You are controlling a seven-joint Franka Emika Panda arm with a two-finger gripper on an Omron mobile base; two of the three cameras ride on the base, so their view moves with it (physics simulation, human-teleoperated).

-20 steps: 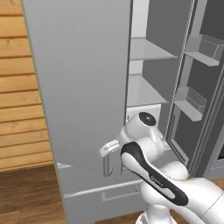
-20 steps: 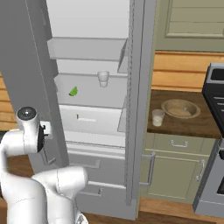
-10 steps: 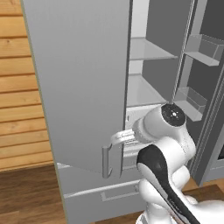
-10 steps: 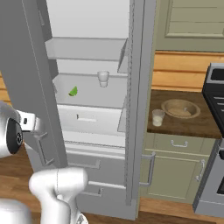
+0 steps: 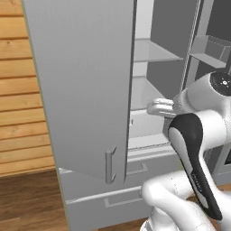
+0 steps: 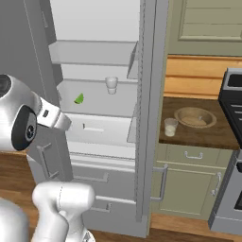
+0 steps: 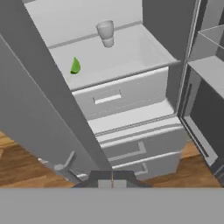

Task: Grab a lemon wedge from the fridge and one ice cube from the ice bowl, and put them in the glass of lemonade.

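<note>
There's a small empty cup [image 6: 111, 85] at the back of the middle shelf, also seen from the hand cam [image 7: 105, 33]. Off to the right you get a dark wood counter [image 6: 213, 136] over beige cabinets [image 6: 191, 182], with a stove [image 6: 232, 156] at the edge, and wood plank walls [image 5: 20, 90] on the left

Fridge shelf [image 6: 101, 101], pale, inside open fridge [image 6: 146, 118]: lemon wedge [image 6: 79, 98] lies on it toward left, small clear cup [image 6: 111, 85] stands at back, well apart from wedge. Wood counter [image 6: 198, 134] right of fridge: glass of lemonade [image 6: 170, 127] near fridge side, ice bowl [image 6: 195, 117] just beside it, farther from fridge. Wooden floor [image 5: 27, 198] under fridge.
</note>
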